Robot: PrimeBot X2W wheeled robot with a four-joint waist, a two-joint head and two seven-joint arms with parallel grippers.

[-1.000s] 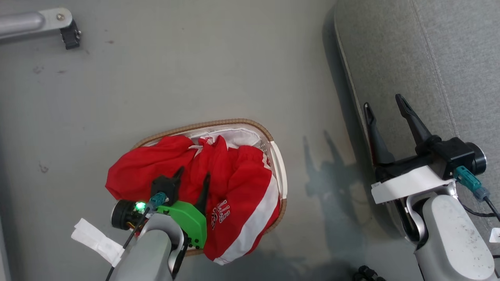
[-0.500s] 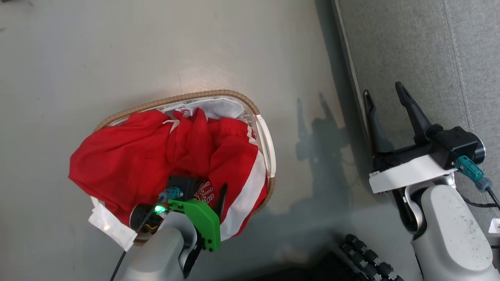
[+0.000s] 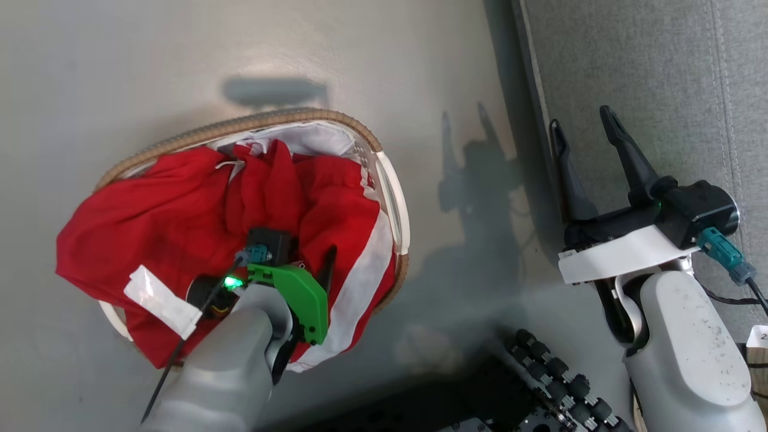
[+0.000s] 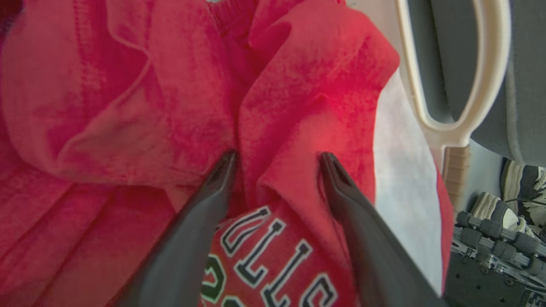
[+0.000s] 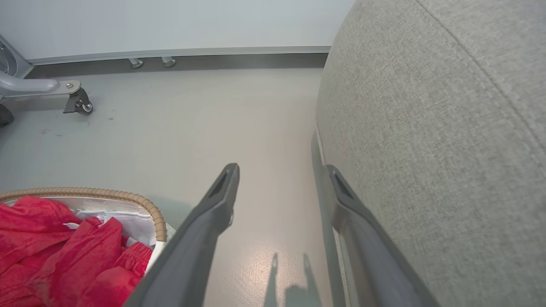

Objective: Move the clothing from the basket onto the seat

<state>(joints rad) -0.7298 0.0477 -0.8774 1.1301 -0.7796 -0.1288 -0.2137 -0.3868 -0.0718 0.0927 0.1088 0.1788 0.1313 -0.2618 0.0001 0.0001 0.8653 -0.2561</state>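
Bright red clothing [image 3: 180, 210] with a white stripe fills the oval basket [image 3: 393, 198] on the floor and spills over its near rim. My left gripper [image 3: 300, 255] is open and pushed down into the pile. In the left wrist view its fingers [image 4: 213, 183] straddle a raised red fold [image 4: 281, 140] just above the white lettering [image 4: 264, 256]. My right gripper [image 3: 581, 126] hangs open and holds nothing beside the edge of the grey seat [image 3: 648, 72]. The right wrist view has the seat [image 5: 426, 128] on the right and the clothing [image 5: 51, 251] at lower left.
The robot's dark wheeled base [image 3: 540, 384] lies at the bottom, between basket and seat. In the right wrist view a caster leg [image 5: 64, 91] stands at the far left by the wall's skirting [image 5: 179, 57]. Bare grey floor [image 3: 462, 78] separates basket and seat.
The head camera has tilted, shifting the picture up and left. My left gripper has sunk from above the clothing down into the pile. The right gripper has moved down.
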